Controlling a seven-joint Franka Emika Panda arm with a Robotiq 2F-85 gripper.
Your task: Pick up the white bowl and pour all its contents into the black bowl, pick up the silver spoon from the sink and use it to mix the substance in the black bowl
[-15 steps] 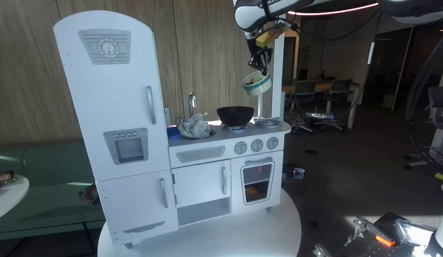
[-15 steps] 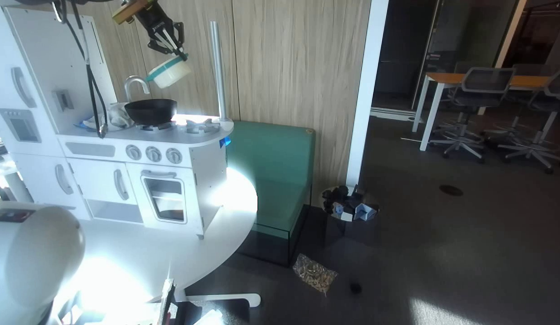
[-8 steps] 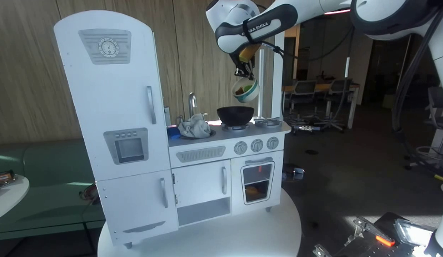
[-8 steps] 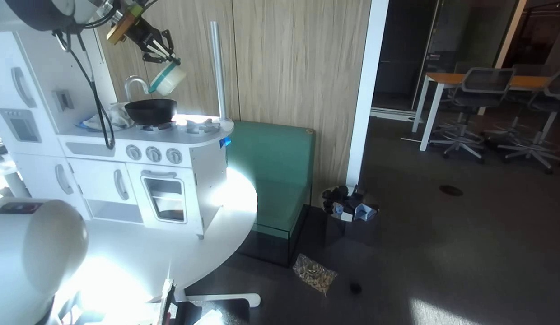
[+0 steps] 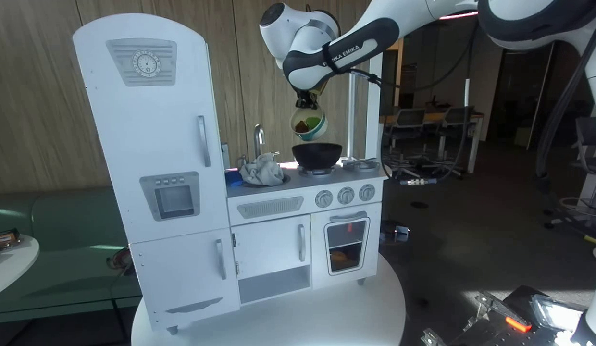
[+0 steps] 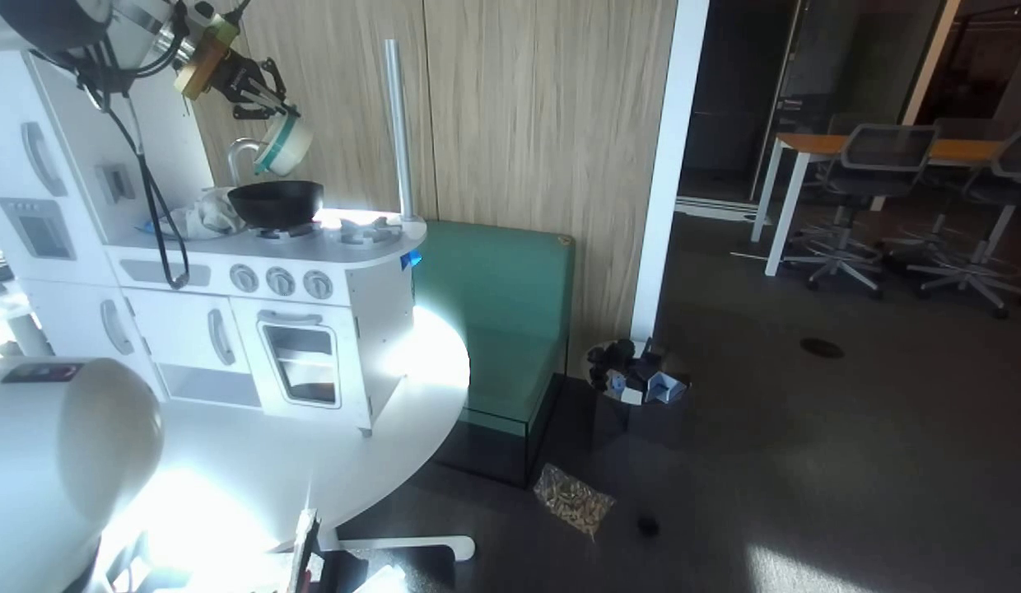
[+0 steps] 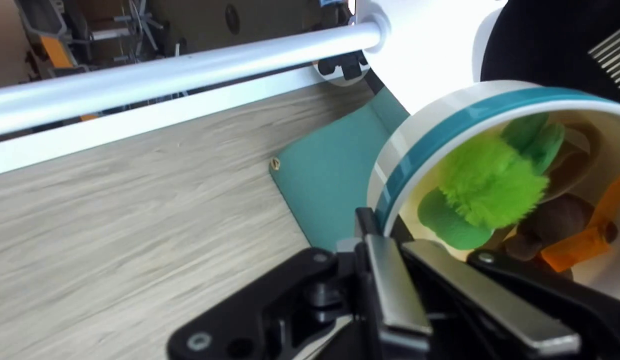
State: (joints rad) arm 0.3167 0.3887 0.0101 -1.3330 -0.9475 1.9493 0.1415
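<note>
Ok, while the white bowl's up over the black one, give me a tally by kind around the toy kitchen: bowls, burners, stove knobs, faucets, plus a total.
Bowls: 2, the white bowl and the black bowl
Burners: 2
Stove knobs: 3
Faucet: 1
Total: 8

Wears smooth, rounded white casing (image 5: pixel 425 17) with charcoal panels (image 5: pixel 389 31). Shows pale FRANKA EMIKA lettering (image 5: pixel 351 51), partly hidden by a black strap (image 5: pixel 329 57). Trails black cables (image 5: pixel 373 78) and a silver connector (image 5: pixel 417 181). Ends in a black gripper (image 7: pixel 384 226) with bright metal strips (image 7: pixel 490 295), round screw heads (image 7: pixel 199 341) and a yellow-brown block (image 6: pixel 202 66) just behind.
</note>
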